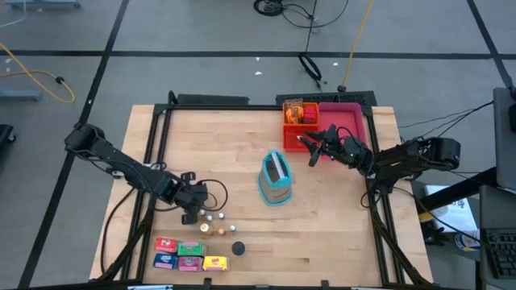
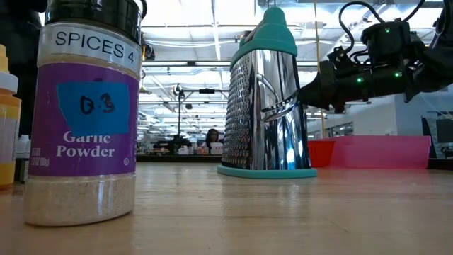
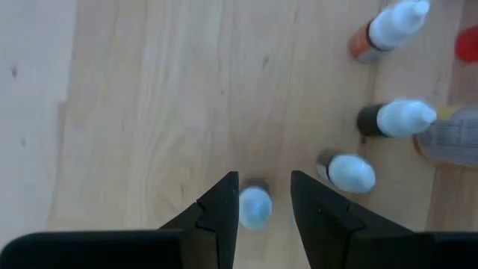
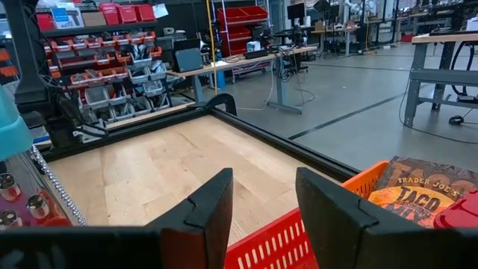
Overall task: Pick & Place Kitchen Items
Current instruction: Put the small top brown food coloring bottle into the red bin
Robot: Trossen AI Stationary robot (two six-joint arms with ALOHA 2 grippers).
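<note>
While my left pincer (image 3: 258,205) hangs low over the counter (image 1: 339,225) with its fingers spread, one small white-capped bottle (image 3: 255,207) stands right between them, not yet touched as far as I can tell. It belongs to a loose cluster of tiny spice bottles (image 1: 213,221) near the front left of the counter, just behind a row of small coloured boxes (image 1: 189,255).

I judge this bottle light, rigid and smooth, so it could tip or squirt sideways if one finger meets it first. Its neighbour, another white-capped bottle (image 3: 345,171), stands just beside the outer finger and could get knocked. I would close gently on the body below the cap, centred, keeping it upright.

My right pincer (image 1: 310,147) waits with fingers spread over the orange tray (image 1: 290,122) and pink tray (image 1: 351,117) at the back, beyond the metal grater (image 1: 276,177).
</note>
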